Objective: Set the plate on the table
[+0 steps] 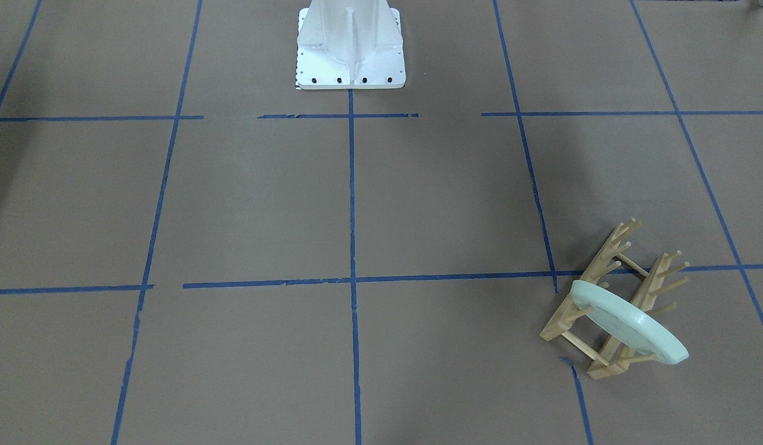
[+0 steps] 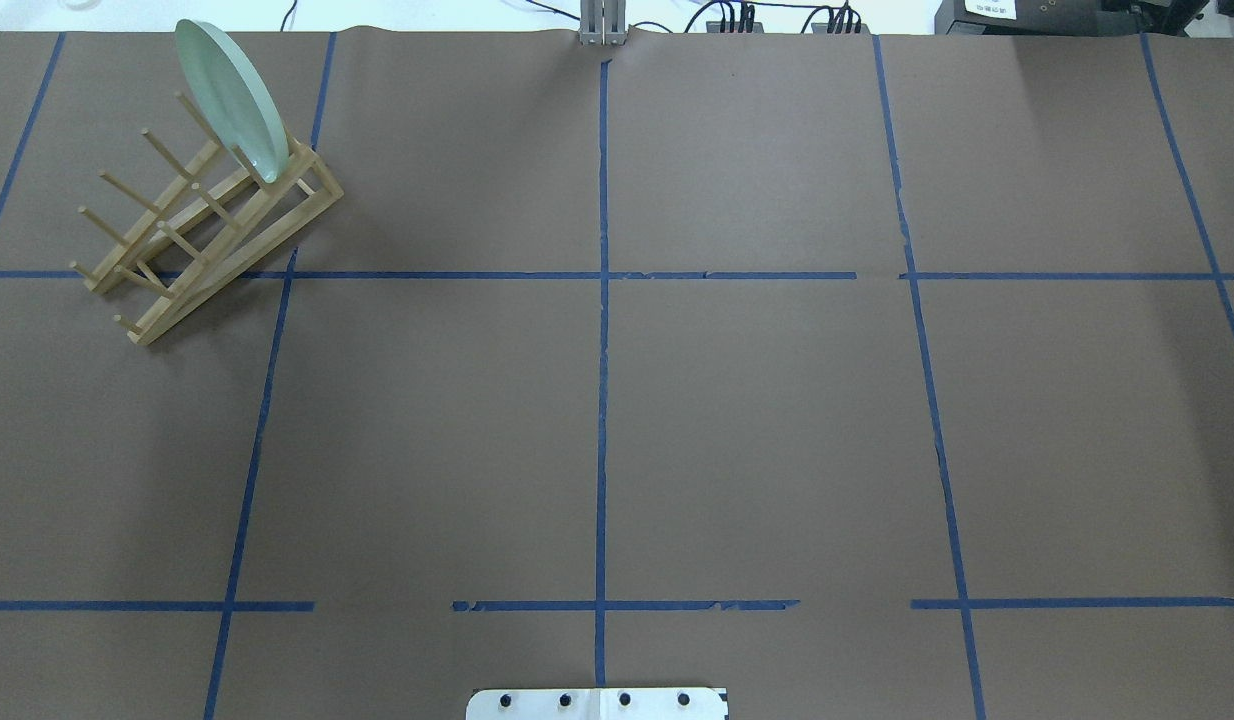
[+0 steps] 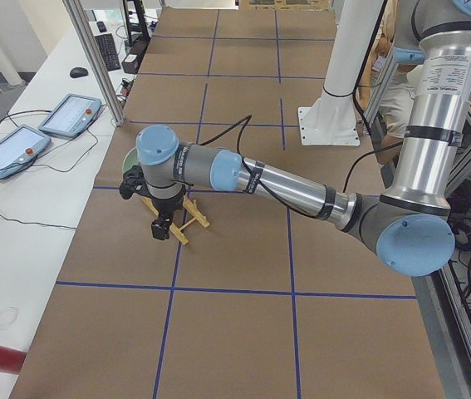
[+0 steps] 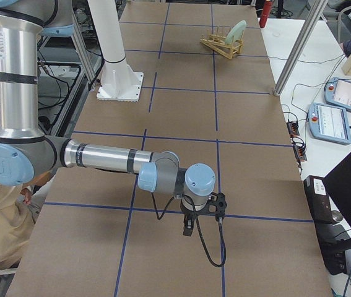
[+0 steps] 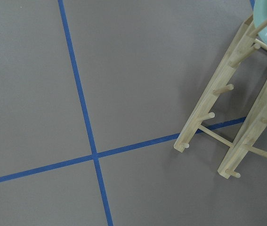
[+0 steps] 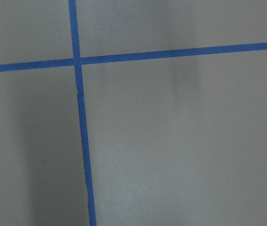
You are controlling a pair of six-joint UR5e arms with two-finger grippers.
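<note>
Front-facing view: the plate [image 1: 629, 324] stands tilted on edge in the wooden rack [image 1: 595, 266], which sits on the table [image 1: 418, 204]. Overhead view: the plate fills the rack's end slot. Left side view: the left gripper [image 3: 162, 226] hangs close by the rack. Its fingers are spread. Right side view: the right gripper [image 4: 189, 226] is well apart from the rack, and its fingers are equally spread.

The plate [image 1: 629, 324] is pale mint green, smooth and glossy, like glazed ceramic or hard plastic. The rack [image 5: 212, 94] is light, unpainted wood with a matt finish. The surface [image 1: 449, 198] is matt brown paper, slightly creased, marked with smooth blue tape lines [image 1: 352, 198]. The robot base [image 1: 350, 55] is white painted metal with a soft sheen. The near arm [image 3: 289, 187] is satin silver metal with grey-blue plastic joint caps [image 3: 418, 245].
</note>
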